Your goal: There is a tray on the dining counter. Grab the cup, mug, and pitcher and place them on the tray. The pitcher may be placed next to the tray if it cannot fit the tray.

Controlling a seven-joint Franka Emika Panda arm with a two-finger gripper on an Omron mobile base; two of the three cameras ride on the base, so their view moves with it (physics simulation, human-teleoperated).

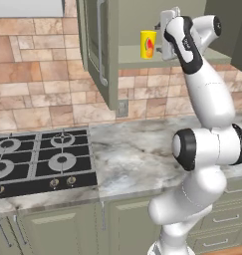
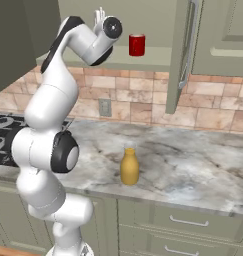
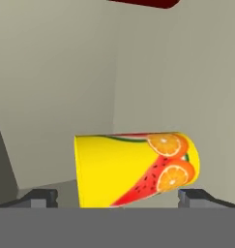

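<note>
From the left, the cup (image 1: pixel 148 44) stands on the open cabinet shelf (image 1: pixel 142 56), with the gripper (image 3: pixel 117 197) spread wide to the right of it, gripping nothing. From the right, the red mug (image 2: pixel 136 45) shares that shelf, and the pitcher (image 2: pixel 129 167) stands on the marbled counter (image 2: pixel 193 170) below.

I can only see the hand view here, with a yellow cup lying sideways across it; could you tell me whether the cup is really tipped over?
Observer: No. In the left base view the cup stands upright on the open cabinet shelf; the hand is rolled.
Operator: Thank you. Where is the mug, please?
Observer: The red mug stands on that same shelf, apart from the cup.
Operator: And the pitcher?
Observer: The pitcher stands upright below on the marbled wall counter, near its front edge.
</note>
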